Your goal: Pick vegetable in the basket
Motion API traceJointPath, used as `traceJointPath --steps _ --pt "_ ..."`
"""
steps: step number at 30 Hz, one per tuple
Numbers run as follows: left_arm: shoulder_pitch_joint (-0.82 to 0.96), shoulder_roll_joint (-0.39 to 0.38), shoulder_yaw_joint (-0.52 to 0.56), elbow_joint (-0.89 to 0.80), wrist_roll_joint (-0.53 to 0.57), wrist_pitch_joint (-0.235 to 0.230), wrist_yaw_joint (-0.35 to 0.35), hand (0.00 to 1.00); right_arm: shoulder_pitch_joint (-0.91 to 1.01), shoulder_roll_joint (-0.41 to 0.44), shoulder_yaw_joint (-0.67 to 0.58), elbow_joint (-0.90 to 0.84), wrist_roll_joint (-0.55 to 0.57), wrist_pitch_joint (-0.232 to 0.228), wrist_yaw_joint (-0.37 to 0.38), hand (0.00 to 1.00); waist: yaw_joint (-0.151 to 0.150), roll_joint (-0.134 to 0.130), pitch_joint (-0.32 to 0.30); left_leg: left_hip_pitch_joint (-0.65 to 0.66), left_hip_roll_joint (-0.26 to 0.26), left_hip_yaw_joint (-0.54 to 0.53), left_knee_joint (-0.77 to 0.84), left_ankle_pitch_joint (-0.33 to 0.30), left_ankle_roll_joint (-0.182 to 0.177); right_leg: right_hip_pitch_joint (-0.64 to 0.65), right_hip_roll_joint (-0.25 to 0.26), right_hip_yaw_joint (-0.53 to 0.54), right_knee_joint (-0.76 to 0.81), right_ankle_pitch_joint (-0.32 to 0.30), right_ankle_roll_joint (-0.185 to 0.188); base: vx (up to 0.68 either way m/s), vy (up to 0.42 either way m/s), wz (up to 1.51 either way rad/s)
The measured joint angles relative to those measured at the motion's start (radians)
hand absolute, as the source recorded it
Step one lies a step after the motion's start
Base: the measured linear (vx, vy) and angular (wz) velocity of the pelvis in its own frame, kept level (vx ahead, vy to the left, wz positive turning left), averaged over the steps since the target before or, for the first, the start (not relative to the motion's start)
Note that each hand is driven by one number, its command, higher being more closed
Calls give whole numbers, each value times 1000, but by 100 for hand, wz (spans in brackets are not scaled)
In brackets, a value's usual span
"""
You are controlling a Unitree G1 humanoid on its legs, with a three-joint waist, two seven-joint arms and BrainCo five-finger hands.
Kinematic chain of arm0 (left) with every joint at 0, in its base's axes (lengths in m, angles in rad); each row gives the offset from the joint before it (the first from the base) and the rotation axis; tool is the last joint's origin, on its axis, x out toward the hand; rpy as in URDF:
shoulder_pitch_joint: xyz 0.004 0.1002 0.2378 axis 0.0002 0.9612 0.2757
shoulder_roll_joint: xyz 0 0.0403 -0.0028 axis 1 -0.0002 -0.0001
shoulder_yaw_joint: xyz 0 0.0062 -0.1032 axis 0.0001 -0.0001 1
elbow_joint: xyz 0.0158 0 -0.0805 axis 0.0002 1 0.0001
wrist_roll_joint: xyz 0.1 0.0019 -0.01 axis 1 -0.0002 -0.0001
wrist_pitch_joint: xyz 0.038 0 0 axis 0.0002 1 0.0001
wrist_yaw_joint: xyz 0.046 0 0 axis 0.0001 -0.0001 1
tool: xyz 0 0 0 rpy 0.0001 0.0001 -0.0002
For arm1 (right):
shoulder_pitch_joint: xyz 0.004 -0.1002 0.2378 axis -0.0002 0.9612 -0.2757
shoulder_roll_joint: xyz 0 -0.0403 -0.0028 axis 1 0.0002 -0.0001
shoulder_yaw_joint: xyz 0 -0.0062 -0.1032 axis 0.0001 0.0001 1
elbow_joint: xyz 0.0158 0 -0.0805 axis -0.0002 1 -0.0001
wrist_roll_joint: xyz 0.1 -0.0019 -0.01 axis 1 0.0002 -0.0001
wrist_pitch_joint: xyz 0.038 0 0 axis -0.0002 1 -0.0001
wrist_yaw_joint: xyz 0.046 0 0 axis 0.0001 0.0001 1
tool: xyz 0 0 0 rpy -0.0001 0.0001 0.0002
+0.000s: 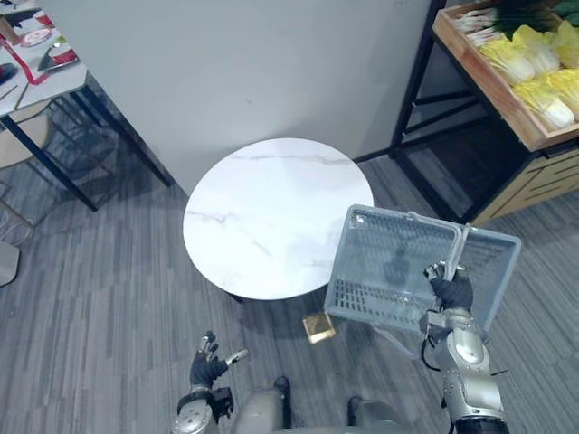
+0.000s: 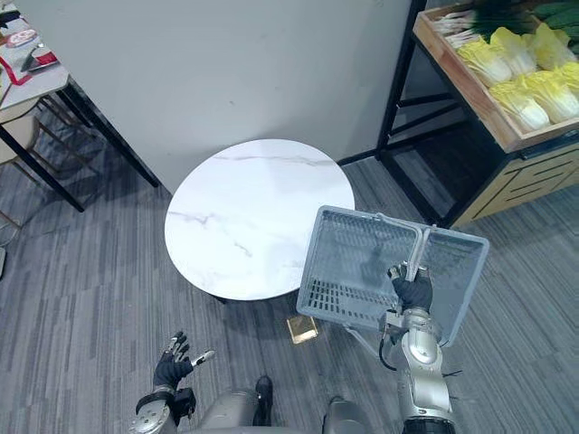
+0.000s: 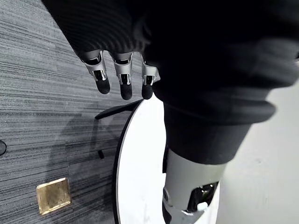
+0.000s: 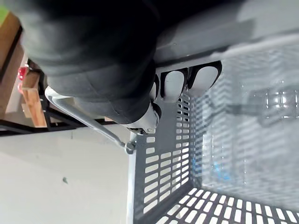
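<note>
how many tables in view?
2. A round white table straight ahead; a dark-legged table at far left, cut off by the frame edge. The vegetable rack at right is shelving, not counted.

There is one grey basket at the right hand, one round white worktop beyond the left hand, and one gold square on the floor between both hands.

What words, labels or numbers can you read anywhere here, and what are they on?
No text is readable.
On the grey basket, gripped by the right hand: no label.
On the items on the side table: print too small to read.
On the brass floor plate: no marking.
</note>
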Motion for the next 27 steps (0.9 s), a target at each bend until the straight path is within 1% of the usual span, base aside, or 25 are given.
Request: traceJointPath --steps 1,2,3,4,6,8,11,13,14,15,16,17,18,19,20,21,22,23,24,25,26,27 --pt "-2 1 -1 1 0 0 0 0 -1 1 -5 12 0 -4 0 100 0 -4 0 13 2 -1 -30 4 -2 0 1 2 -5 7 4 -94 63 -9" --pt "-9 2 -1 7 6 0 0 0 2 0 -17 38 0 -6 0 100 0 -13 -5 25 0 1 -64 31 1 4 -2 6 -23 27 14 -85 69 -8" --pt "-15 5 -2 8 10 0 0 0 2 1 -36 62 0 -8 -1 100 0 -15 -7 29 -5 3 -85 44 8 9 -5 10 -47 47 22 -82 72 -6" --pt "-16 5 -1 8 10 0 0 0 3 1 -39 64 0 -8 -1 100 -1 -15 -7 29 -6 4 -87 46 11 10 -5 11 -49 49 23 -81 92 -6" --pt "-18 15 0 9 21 1 0 0 10 2 -56 106 0 -5 -2 100 -3 -14 -7 49 -15 29 -115 63 25 25 -16 31 -87 80 42 -93 106 -22" --pt "-18 22 2 9 22 0 1 0 27 11 -56 110 0 -4 -2 100 -1 -13 -8 58 -17 57 -119 65 28 23 -18 61 -109 101 54 -97 92 -45" --pt "-13 21 7 7 30 1 1 0 31 34 -63 109 0 -3 -4 100 -3 -15 -7 72 -11 138 -116 54 36 14 -5 144 -153 145 68 -80 78 -87" --pt "-11 19 7 4 42 2 2 0 24 39 -65 109 -1 -3 -8 100 -4 -19 -4 71 3 225 -82 21 40 -9 7 228 -172 174 75 -82 77 -131" --pt "-11 19 8 -4 49 2 2 0 15 39 -67 109 -1 -3 -20 100 -7 -24 -1 68 14 277 -55 -7 34 -20 15 278 -191 185 68 -66 71 -125" --pt "-12 19 8 -6 50 2 2 0 10 39 -68 109 -2 -3 -24 100 -13 -24 -1 67 21 297 -43 -21 32 -24 15 285 -203 188 66 -61 69 -140" --pt "-12 19 8 -17 51 2 3 0 -3 38 -68 109 -4 -2 -28 100 -25 -23 -2 68 33 341 -29 -46 26 -34 1 242 -228 194 34 -42 76 -144" --pt "-18 19 8 -26 53 2 4 0 -12 37 -68 109 -6 -2 -30 100 -26 -21 -1 71 53 381 -21 -68 23 -49 -17 157 -243 207 -12 -23 91 -169" --pt "-23 17 8 -33 58 2 5 0 -16 38 -67 109 -8 -2 -31 100 -25 -26 0 82 69 427 -17 -79 21 -64 -39 70 -236 219 -35 -2 59 -147" --pt "-28 17 8 -35 61 2 5 0 -18 38 -67 109 -12 -2 -32 100 -26 -29 1 95 79 460 -16 -87 15 -71 -55 3 -228 225 -45 54 39 -140" --pt "-34 18 8 -35 63 3 5 0 -19 37 -67 109 -14 -2 -42 100 -26 -32 3 127 91 516 -17 -99 5 -71 -90 -130 -216 238 -65 107 29 -149" --pt "-41 18 8 -35 67 3 5 0 -19 36 -67 109 -16 -2 -45 100 -27 -33 1 163 106 574 -19 -110 -11 -66 -115 -247 -209 264 -98 144 26 -150" --pt "-44 18 8 -36 71 3 4 0 -19 36 -66 109 -19 -2 -45 100 -27 -33 0 178 115 606 -19 -114 -24 -66 -122 -290 -205 284 -103 181 -2 -146" --pt "-48 18 8 -36 80 4 4 0 -23 34 -66 109 -27 -2 -45 100 -28 -30 -2 201 121 651 -18 -111 -30 -72 -111 -307 -204 304 -59 168 -29 -121" --pt "-57 15 8 -38 85 5 4 0 -30 29 -66 109 -32 -2 -45 100 -34 -23 -6 206 129 669 -19 -103 -39 -84 -91 -296 -204 315 -37 265 -114 -156" --pt "-68 7 7 -45 89 6 3 0 -54 24 -57 109 -42 1 -44 100 -35 -20 -7 220 140 678 -21 -103 -39 -107 -66 -272 -203 314 -34 181 -101 -134" --pt "-72 4 6 -44 89 8 2 0 -63 19 -48 109 -44 1 -44 100 -40 -20 -7 229 145 685 -21 -104 -39 -113 -54 -256 -203 312 -30 270 -168 -153" --pt "-96 2 -5 -42 98 11 1 0 -63 13 -36 109 -50 1 -42 100 -53 -18 -7 254 159 687 -5 -104 -40 -113 -32 -226 -193 292 -10 180 -100 -99"
